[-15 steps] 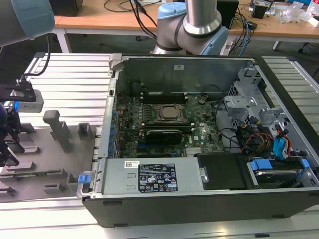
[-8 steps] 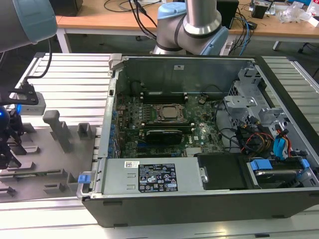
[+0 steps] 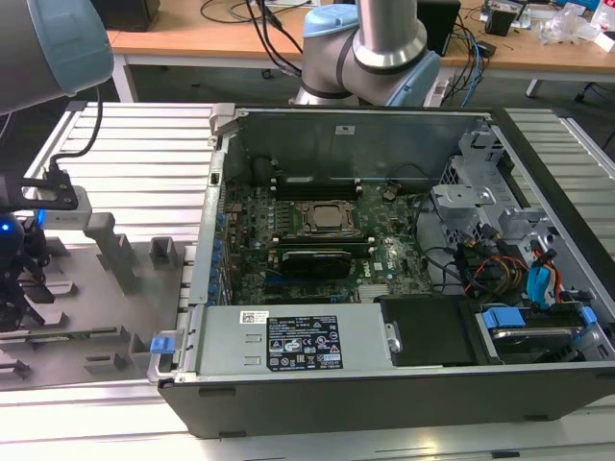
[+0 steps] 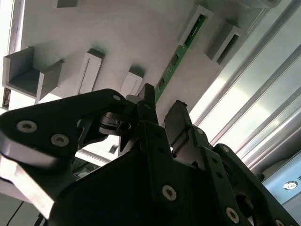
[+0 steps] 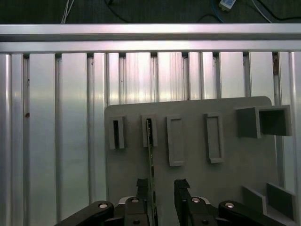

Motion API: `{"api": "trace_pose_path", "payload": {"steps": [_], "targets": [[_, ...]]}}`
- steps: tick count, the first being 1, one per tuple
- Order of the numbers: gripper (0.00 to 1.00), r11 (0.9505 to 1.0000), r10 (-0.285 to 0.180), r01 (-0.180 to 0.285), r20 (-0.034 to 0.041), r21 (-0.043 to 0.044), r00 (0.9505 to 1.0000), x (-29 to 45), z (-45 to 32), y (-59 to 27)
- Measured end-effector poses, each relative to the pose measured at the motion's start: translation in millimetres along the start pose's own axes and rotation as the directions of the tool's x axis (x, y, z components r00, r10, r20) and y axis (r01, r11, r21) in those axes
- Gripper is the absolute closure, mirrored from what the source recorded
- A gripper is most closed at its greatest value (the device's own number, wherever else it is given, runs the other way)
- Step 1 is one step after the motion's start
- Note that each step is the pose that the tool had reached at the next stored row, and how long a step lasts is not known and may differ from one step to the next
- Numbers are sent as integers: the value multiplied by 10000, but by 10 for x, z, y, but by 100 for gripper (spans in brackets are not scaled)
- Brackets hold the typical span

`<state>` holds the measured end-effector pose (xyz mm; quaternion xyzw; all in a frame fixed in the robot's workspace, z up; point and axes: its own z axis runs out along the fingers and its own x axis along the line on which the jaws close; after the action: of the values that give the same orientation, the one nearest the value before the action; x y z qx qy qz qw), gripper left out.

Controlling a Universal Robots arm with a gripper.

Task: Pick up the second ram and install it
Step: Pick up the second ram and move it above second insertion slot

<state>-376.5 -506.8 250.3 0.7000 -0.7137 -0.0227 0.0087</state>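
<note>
1. In the first wrist view, upright on its long edge on the grey tray (image 5: 197, 188): the second ram (image 5: 150, 160), a thin green stick with small dark chips, far end tucked into a narrow slot block (image 5: 149, 129).
2. In the second wrist view, the same second ram (image 4: 182, 52) running from that block toward the camera, near end hidden behind one fingertip. Not yet lifted out.
3. Looks light, thin and stiff, so easy to carry yet unforgiving. Likely to crack or shed a chip under a hard or skewed squeeze, and smooth enough on its faces to pivot if caught off-centre.
4. Best taken across the two flat faces, high on the upper edge and about mid-length, squarely and with modest force. Lower contact edge better left untouched.
5. Around the near end, the pincer (image 5: 163, 195) released, fingers apart with open space between them. Stick close against the inner side of one finger (image 5: 145, 197), apart from the other. Touching or not: cannot tell.
6. Beside the holding block, more grey blocks (image 5: 175, 141) in a row on the same tray.
7. Under the tray, a slatted aluminium worktop (image 5: 66, 117).
8. In the exterior view, the grey tray (image 3: 96, 317) just beside an open computer case (image 3: 404, 134) on the exterior view's right, motherboard (image 3: 384, 254) exposed inside.
</note>
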Motion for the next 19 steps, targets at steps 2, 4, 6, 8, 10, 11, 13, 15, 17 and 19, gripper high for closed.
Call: {"api": "trace_pose_path", "payload": {"steps": [2,4,6,8,10,11,13,15,17,19], "targets": [[64,10000,-1,1,-2,-1,10000,10,46,-2],[64,10000,0,0,1,2,10000,28,89,-5],[64,10000,-2,2,0,0,10000,48,139,-9],[64,10000,-30,30,-1,0,10000,77,243,-25],[64,10000,-52,52,-2,-1,10000,81,301,-38],[64,10000,-57,57,-3,-1,10000,82,319,-42],[64,10000,-79,79,-3,-2,10000,83,388,-54],[64,10000,-92,92,-4,-2,10000,85,432,-59],[64,9999,-100,100,-4,-2,9999,87,481,-63],[64,9999,-106,106,-6,-4,9999,88,497,-63]]}}
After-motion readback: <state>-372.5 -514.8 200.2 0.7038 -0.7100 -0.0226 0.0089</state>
